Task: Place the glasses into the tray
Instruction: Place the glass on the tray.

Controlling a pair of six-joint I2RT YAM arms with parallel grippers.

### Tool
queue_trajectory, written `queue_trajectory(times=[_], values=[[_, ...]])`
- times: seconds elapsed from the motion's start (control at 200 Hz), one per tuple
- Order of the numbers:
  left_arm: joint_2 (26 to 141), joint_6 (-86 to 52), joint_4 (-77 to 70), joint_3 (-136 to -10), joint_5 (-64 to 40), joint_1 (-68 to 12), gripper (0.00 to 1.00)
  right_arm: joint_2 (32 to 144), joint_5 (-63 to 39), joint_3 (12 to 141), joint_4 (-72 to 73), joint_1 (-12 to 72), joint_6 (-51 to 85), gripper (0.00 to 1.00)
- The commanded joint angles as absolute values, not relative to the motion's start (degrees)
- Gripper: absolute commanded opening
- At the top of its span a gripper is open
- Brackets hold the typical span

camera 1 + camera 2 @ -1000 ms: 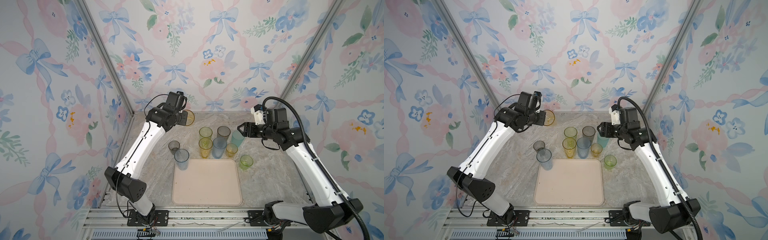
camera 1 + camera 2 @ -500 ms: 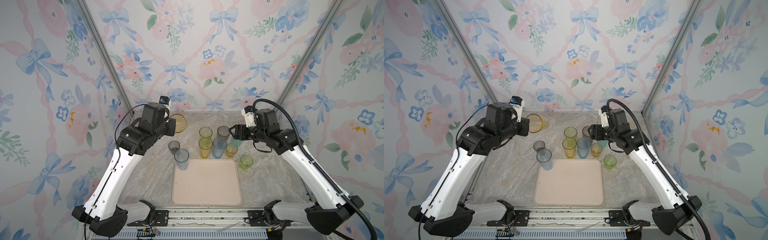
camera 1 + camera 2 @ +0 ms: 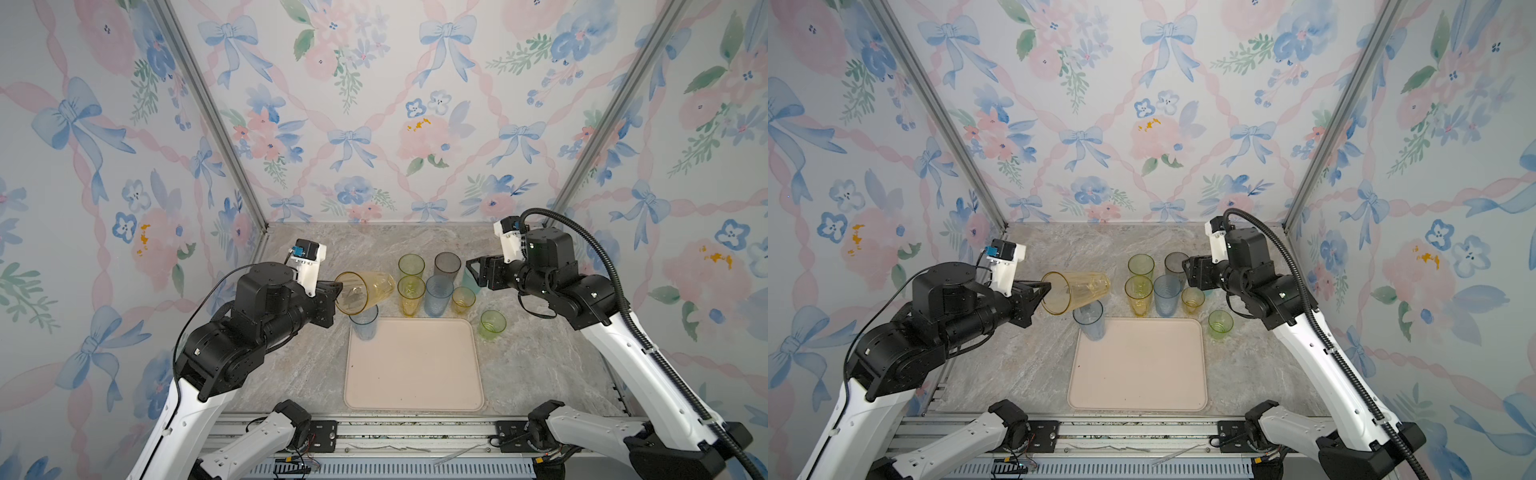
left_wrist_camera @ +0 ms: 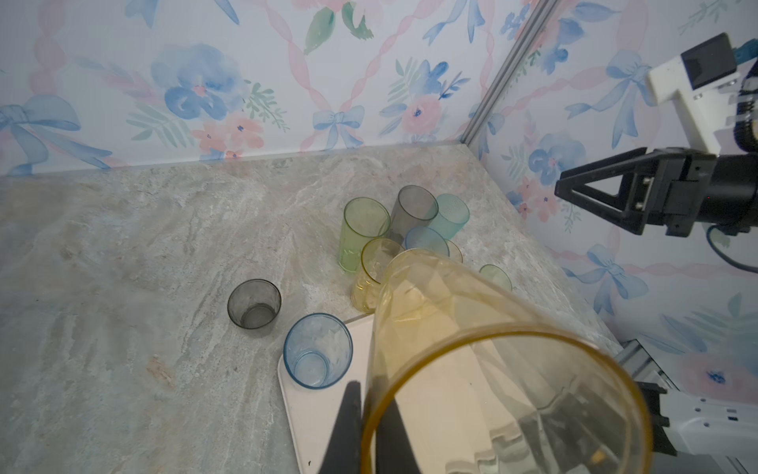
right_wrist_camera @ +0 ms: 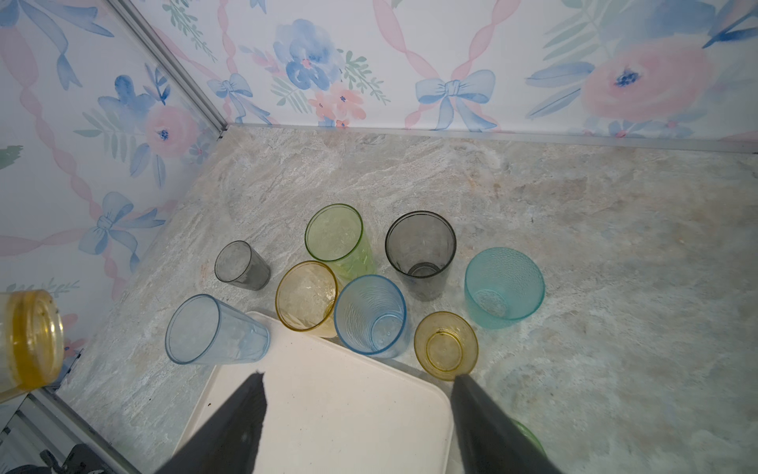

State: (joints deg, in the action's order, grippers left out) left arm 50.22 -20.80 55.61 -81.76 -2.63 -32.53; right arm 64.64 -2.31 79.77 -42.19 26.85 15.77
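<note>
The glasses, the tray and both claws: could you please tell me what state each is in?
Amber glass: tipped sideways, held aloft.
Left claw: shut on its rim.
Right claw: open, empty.
Other glasses: upright, unheld.
Tray: flat on table.

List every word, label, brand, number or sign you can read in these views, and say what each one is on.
None: no readable text shows in any view.
The glasses, the tray and the wallpaper carry no lettering, only tint, plain surface and floral print.
</note>
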Motion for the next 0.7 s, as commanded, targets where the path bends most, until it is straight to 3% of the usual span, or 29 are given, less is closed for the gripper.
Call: queue_trajectory(times=[0.0, 0.355, 0.695], values=[[52.1, -22.4, 56.9, -78.6, -7.4, -34.4, 0.0, 62.0, -2.9, 78.3, -43.3, 25.6, 13.9, 0.74], [60.1, -33.5, 66.6, -77.2, 6.0, -53.7, 0.0, 59.9, -5.6, 77.3, -45.2, 21.8, 12.6, 0.75], [62.9, -44.7, 72.7, -72.3, 11.7, -56.1, 0.0, 61.0, -7.8, 77.1, -44.5, 21.0, 12.4, 0.75]])
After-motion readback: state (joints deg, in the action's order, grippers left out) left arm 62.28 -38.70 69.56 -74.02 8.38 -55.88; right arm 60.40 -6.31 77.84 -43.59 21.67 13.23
